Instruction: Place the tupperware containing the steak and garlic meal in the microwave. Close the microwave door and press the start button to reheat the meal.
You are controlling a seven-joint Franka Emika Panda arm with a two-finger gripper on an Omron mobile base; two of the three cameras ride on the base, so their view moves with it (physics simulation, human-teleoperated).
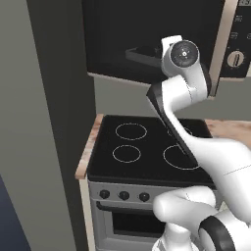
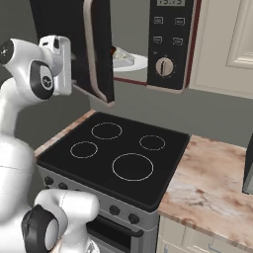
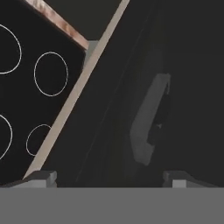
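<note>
The microwave (image 2: pixel 170 44) hangs above the stove, its side panel with a dial (image 2: pixel 164 66) facing out. Its black glossy door (image 2: pixel 101 49) stands partly open, and the beige bar handle (image 2: pixel 89 54) runs down its free edge. Through the gap I see the round white plate (image 2: pixel 138 64) carrying the tupperware (image 2: pixel 123 59); the meal inside is mostly hidden by the door. My gripper (image 3: pixel 111 178) is open and empty, fingertips (image 3: pixel 43 177) wide apart close against the door's outer face (image 1: pixel 127 34). My wrist (image 2: pixel 58 64) sits left of the handle.
A black cooktop (image 1: pixel 147 147) with ring markings lies below the microwave, with oven knobs (image 1: pixel 123 195) on its front. A wood-look counter (image 2: pixel 212 183) extends right, a dark box (image 2: pixel 248 168) at its edge. A tall grey panel (image 1: pixel 44 122) rises at the left. A beige cabinet is right of the microwave.
</note>
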